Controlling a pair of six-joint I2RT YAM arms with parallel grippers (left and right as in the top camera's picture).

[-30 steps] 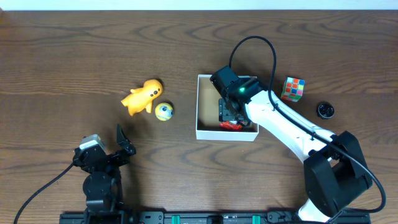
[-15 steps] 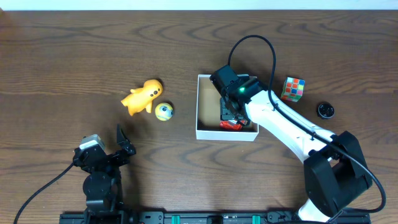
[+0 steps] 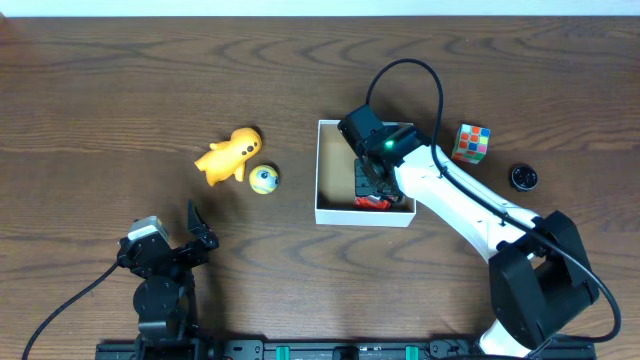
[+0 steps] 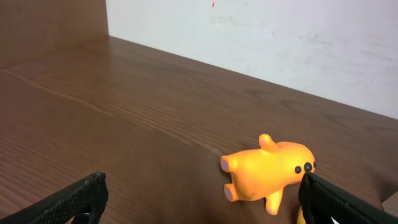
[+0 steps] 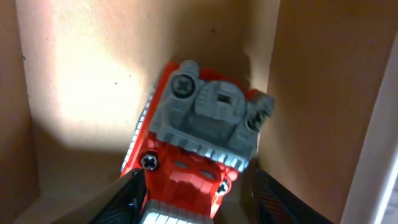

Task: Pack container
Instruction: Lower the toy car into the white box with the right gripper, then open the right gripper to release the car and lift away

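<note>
The container (image 3: 318, 172) is a square white-walled box with a brown inside, right of the table's middle. A red and grey toy vehicle (image 3: 372, 201) lies in its near right corner. My right gripper (image 3: 368, 182) reaches down into the box over that toy. In the right wrist view the open fingers (image 5: 199, 194) straddle the toy (image 5: 202, 124); the left finger is at its side and the right finger stands apart from it, near the brown wall (image 5: 317, 93). My left gripper (image 3: 200, 232) is open and empty at the front left.
An orange animal toy (image 3: 230, 155) and a small yellow ball with an eye (image 3: 264, 179) lie left of the box. The orange toy also shows ahead of the left fingers (image 4: 267, 174). A colour cube (image 3: 471, 142) and a black cap (image 3: 523, 177) lie right of the box.
</note>
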